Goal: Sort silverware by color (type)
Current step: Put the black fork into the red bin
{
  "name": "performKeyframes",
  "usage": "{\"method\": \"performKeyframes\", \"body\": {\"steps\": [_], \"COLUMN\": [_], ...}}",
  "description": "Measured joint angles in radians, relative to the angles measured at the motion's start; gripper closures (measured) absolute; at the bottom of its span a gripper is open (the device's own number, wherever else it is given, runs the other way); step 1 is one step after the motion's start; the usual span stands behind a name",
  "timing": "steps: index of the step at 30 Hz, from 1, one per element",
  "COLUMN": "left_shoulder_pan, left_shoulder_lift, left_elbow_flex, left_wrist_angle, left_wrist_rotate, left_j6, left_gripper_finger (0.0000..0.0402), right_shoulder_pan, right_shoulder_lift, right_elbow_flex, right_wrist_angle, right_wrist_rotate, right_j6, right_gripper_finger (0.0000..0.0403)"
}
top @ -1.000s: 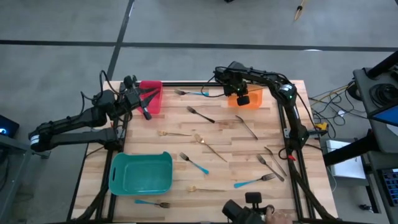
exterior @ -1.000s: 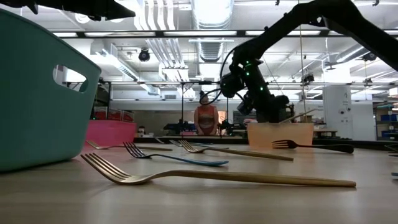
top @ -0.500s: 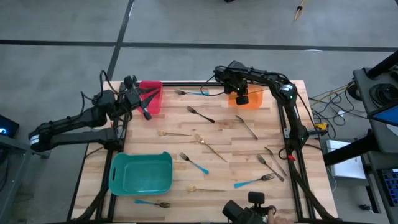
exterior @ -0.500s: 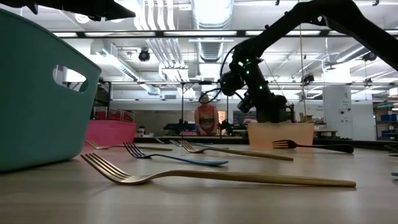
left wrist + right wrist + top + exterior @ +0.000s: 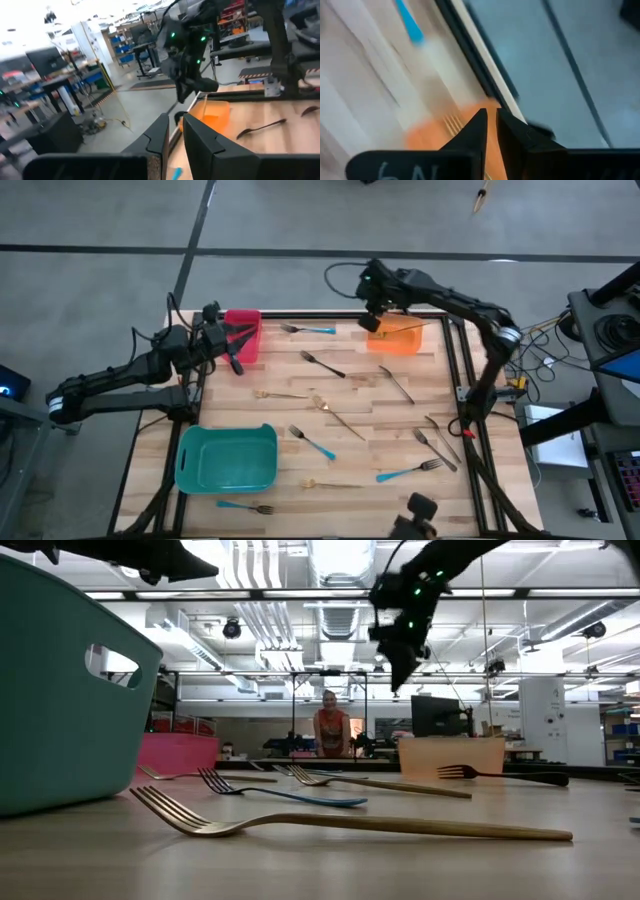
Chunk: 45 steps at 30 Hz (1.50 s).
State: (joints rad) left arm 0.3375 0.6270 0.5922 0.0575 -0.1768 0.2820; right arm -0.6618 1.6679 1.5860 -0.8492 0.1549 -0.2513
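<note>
1. Right gripper is raised above the far edge of the table, over the far-left corner of the orange bin. In the low view it hangs clear above the bin.
2. Its fingers are almost together with only a thin gap, and nothing shows between them.
3. One gold fork lies inside the orange bin, leaning across it.
4. Left gripper waits at the far left, over the red bin. Its fingers are also nearly closed, with a slim gap and nothing in it.
5. Teal bin sits near left. No fork is visible in it from above.
6. Forks still on the table:
   - A blue-handled fork is at the far edge, between the red and orange bins.
   - A dark fork is near the far centre.
   - A second dark fork is just right of it.
   - A gold fork is left of centre.
   - A long gold fork is at the centre.
   - A blue-handled fork is right of the teal bin.
   - A gold fork lies nearer than that one.
   - A blue-handled fork is at the near edge, just beside the teal bin.
   - A blue-handled fork is near right.
   - Two dark forks lie close together near the right edge.
7. In the low view, a person stands in the room well behind the table.
</note>
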Motion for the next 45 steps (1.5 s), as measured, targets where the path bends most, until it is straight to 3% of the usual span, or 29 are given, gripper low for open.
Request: {"method": "performKeyframes", "body": {"steps": [7, 14, 21, 27, 31, 37, 45], "left_shoulder_pan": [0.0, -0.001, -0.003, -0.004, -0.003, -0.003, 0.018], "left_shoulder_lift": [0.004, 0.065, 0.173, 0.224, 0.246, 0.333, 0.589], "left_elbow_flex": [0.0, 0.0, 0.0, 0.0, 0.0, 0.08, 0.337], "left_wrist_angle": [-0.038, -0.032, -0.021, -0.058, -0.074, -0.076, -0.22], "left_wrist_rotate": [0.001, 0.063, 0.239, 0.509, 0.517, 0.449, 0.448], "left_j6": [-0.148, -0.32, -0.447, -0.516, -0.555, -0.47, -0.154], "left_gripper_finger": [0.0364, 0.0364, 0.0364, 0.0364, 0.0364, 0.0364, 0.0364], "right_shoulder_pan": [0.105, 0.262, 0.418, 0.514, 0.552, 0.58, 0.579], "right_shoulder_lift": [-0.252, -0.412, -0.506, -0.526, -0.522, -0.521, -0.522], "right_elbow_flex": [-0.346, -0.576, -0.726, -0.789, -0.8, -0.803, -0.803], "right_wrist_angle": [0.41, 0.651, 0.722, 0.724, 0.722, 0.72, 0.704], "right_wrist_rotate": [-0.032, -0.029, -0.024, -0.024, -0.024, -0.024, -0.024], "right_j6": [0.06, 0.084, 0.142, 0.221, 0.259, 0.236, 0.128], "right_gripper_finger": [0.0377, 0.0377, 0.0377, 0.0375, 0.0374, 0.0374, 0.0374]}}
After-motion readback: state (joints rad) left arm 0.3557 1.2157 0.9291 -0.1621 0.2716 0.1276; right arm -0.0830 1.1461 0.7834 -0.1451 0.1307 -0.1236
